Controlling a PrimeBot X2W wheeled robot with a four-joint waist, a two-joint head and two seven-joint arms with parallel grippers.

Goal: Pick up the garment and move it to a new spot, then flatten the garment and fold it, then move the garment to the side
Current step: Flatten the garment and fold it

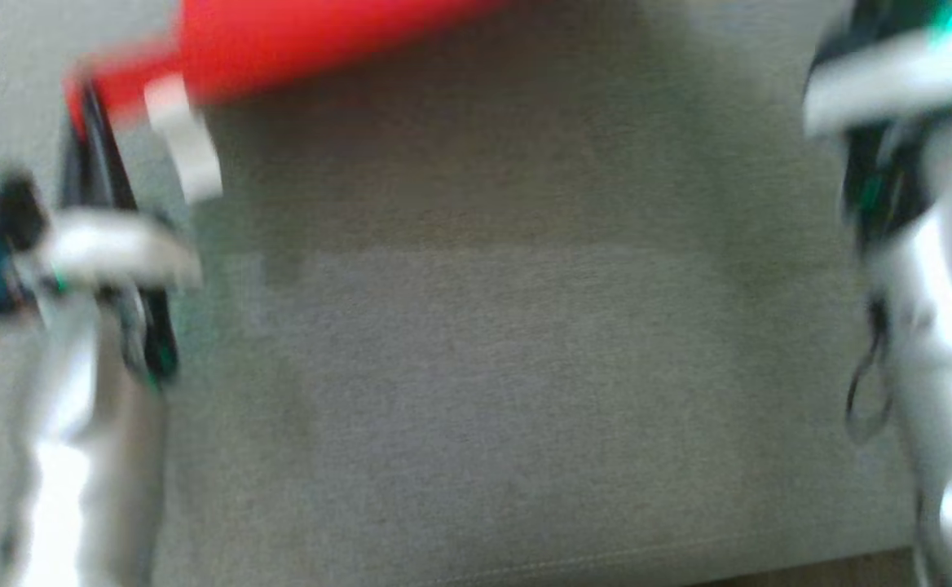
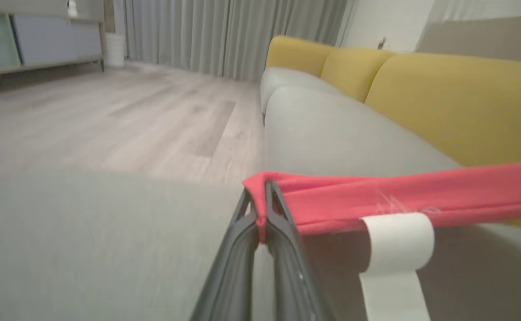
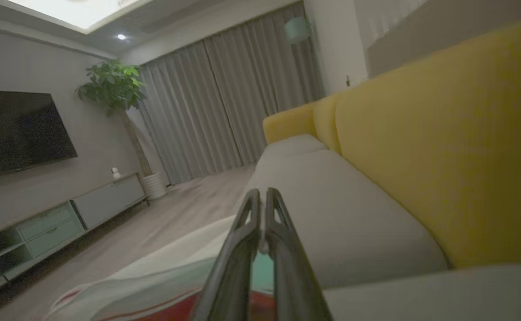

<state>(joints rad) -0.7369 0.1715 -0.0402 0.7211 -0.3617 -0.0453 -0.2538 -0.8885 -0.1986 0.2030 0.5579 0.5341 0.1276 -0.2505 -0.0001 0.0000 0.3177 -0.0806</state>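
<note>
Garment [image 2: 403,191], blank white label [image 2: 396,240], gripped by left hand [image 2: 261,186].

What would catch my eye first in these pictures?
A bright red garment is pulled taut above the grey sofa seat, pinched at one end by the left end effector. A white label hangs from the garment near that grip. Behind it runs the sofa's mustard-yellow backrest.
</note>
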